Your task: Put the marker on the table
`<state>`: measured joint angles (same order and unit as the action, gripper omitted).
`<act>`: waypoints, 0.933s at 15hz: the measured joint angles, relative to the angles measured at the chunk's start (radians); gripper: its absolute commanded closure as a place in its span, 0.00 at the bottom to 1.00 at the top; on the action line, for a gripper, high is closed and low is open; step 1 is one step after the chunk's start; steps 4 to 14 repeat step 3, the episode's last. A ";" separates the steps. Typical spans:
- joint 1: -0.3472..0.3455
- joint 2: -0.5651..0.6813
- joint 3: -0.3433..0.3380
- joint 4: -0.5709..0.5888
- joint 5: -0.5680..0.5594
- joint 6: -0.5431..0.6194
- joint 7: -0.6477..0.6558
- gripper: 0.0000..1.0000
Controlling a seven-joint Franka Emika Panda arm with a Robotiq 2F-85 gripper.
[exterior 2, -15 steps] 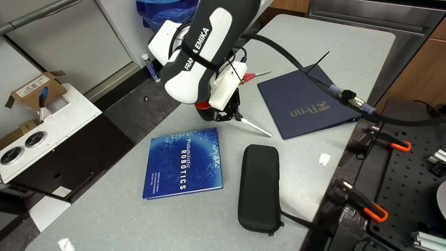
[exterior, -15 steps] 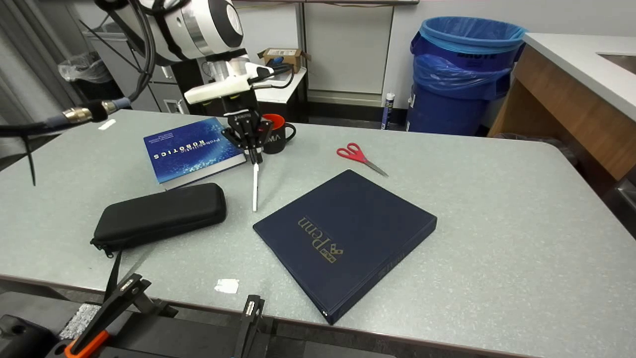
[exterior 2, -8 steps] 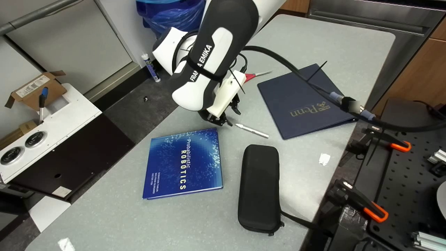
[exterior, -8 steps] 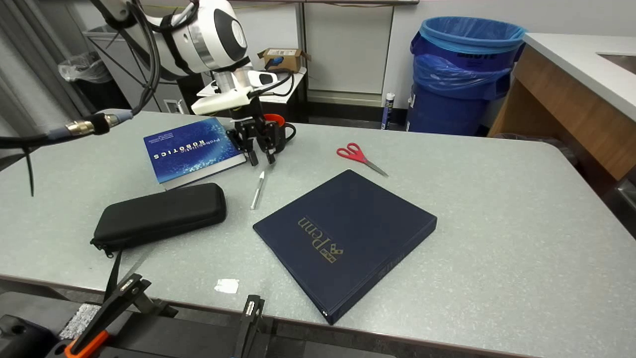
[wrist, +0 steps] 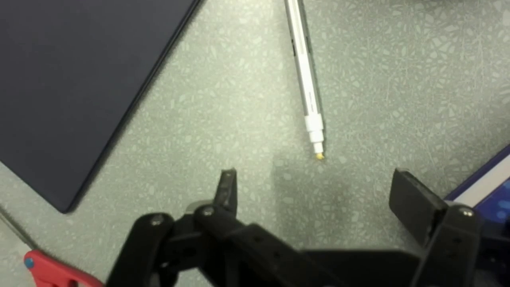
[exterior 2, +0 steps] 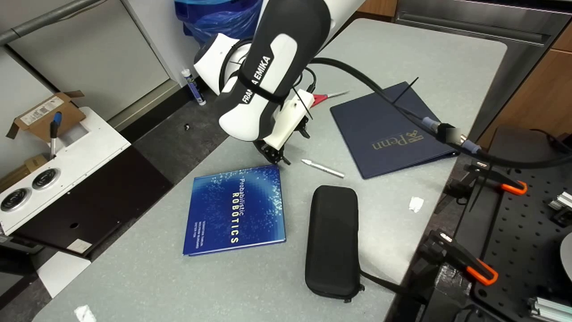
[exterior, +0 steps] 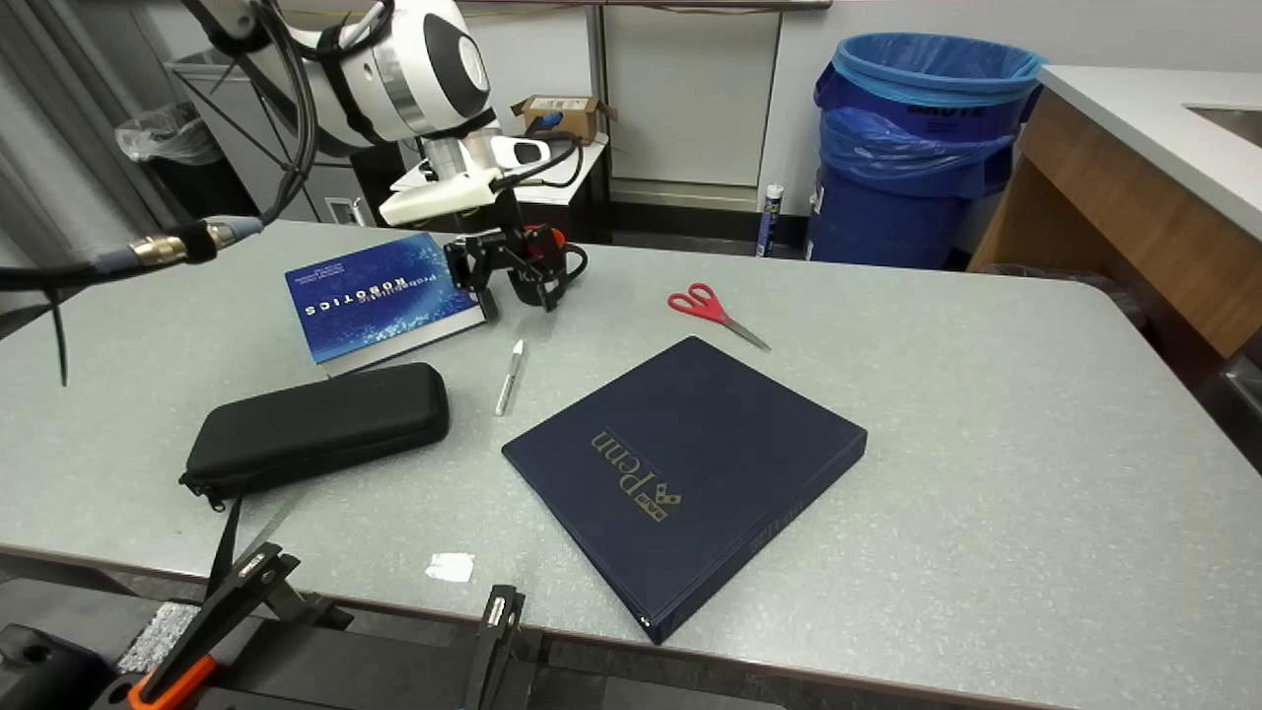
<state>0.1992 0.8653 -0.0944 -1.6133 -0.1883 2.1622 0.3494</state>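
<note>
End effector (wrist: 314,179) gapes near the "Probabilistic ROBOTICS" book (exterior 2: 234,210), marker (wrist: 307,81) on the table (exterior: 966,394) near "Penn" binder (exterior: 690,473)

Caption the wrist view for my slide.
White marker lying on the grey table, pointing toward the open gripper.

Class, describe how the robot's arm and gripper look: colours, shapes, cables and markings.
The rounded white-and-black robot arm has white FRANKA EMIKA lettering, partly covered by a narrow black strap. Its thick black cable carries a cylindrical metallic connector. At the wrist is an off-white, box-shaped piece. The angular black gripper has two flat, blocky black fingers.
</note>
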 measured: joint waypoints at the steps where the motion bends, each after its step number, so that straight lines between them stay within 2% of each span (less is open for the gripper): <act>1: 0.000 0.000 0.000 0.001 0.000 0.000 0.000 0.00; 14: 0.000 0.000 0.000 0.003 0.000 0.000 0.000 0.00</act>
